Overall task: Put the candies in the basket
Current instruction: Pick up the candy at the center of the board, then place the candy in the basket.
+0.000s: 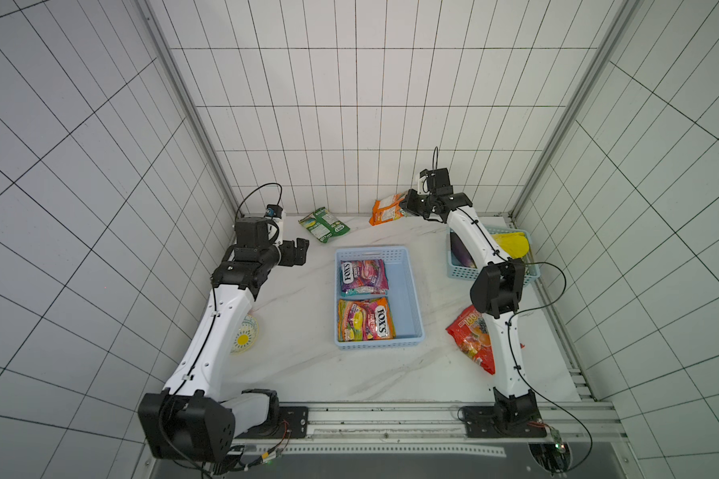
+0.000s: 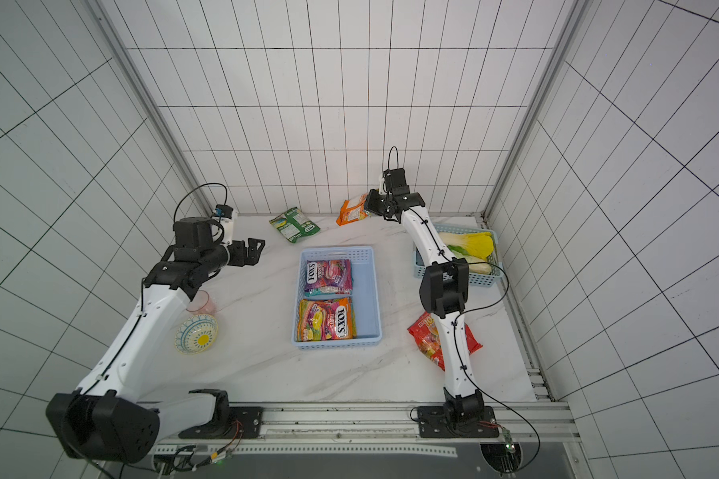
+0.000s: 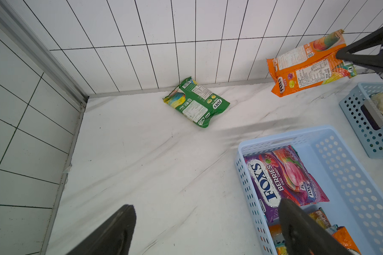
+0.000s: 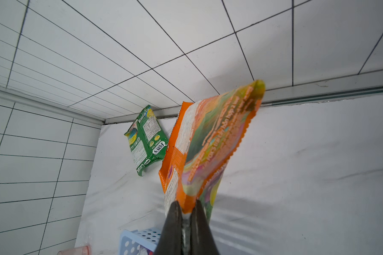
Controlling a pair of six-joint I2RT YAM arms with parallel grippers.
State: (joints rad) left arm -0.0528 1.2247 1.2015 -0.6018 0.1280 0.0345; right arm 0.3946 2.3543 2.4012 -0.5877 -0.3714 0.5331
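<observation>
I see the purple FOXS bag (image 1: pixel 364 275) and the yellow FOXS bag (image 1: pixel 365 319) lying in the pale blue basket (image 1: pixel 409 290). My right gripper (image 4: pixel 187 206) pinches the orange bag (image 4: pixel 210 143) by its edge, lifted near the back wall. My left gripper (image 1: pixel 301 251) gapes wide and empty. The green bag (image 1: pixel 322 224) and red bag (image 1: pixel 472 338) wait on the table (image 1: pixel 291 331).

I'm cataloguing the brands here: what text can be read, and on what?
"FOX'S BERRIES OVAL CANDY": purple plastic bag in the pale blue perforated tray.
"FOX'S": multicoloured plastic bag beside it.
"FOX'S SPRING TEA": green plastic bag.
"FOX'S FRUITS": orange plastic bag.
"100": red plastic bag.
Fine print on the backs: too small.
</observation>
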